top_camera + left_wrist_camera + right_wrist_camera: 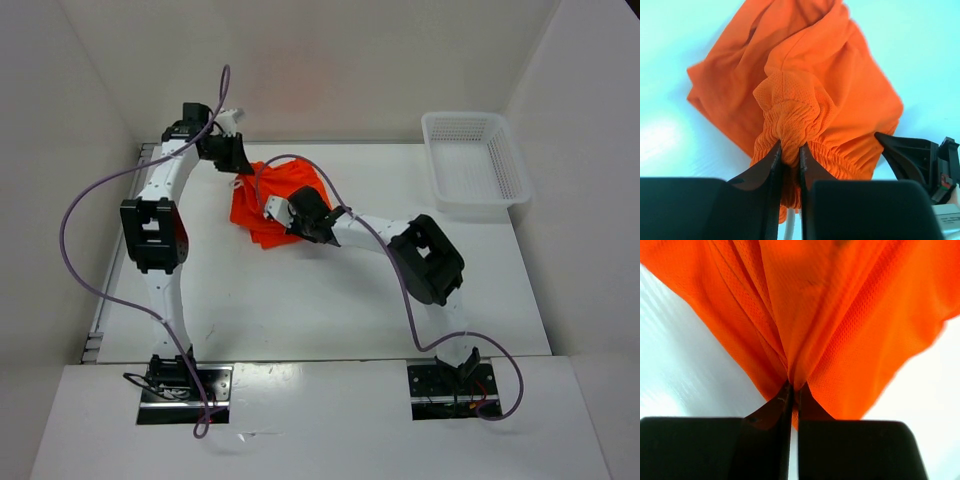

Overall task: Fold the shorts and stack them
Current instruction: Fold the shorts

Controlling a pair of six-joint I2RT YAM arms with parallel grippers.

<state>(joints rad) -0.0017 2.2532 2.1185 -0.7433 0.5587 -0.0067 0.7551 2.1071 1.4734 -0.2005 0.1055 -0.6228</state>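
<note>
shorts [840, 100] — matt orange mesh cloth

Robotics lab cell: white desk [320, 300] walled by plain white panels [340, 70], left arm [165, 190] and right arm [432, 258] bolted at its near edge, purple cables [67, 230] trailing, 1 white basket [478, 205].

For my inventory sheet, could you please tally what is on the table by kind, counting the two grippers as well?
orange shorts: 1 (a single bunched heap)
white mesh basket: 1 (nothing in it)
grippers: 2, the left gripper and the right gripper, each pinching the orange shorts
Total: 4
</note>
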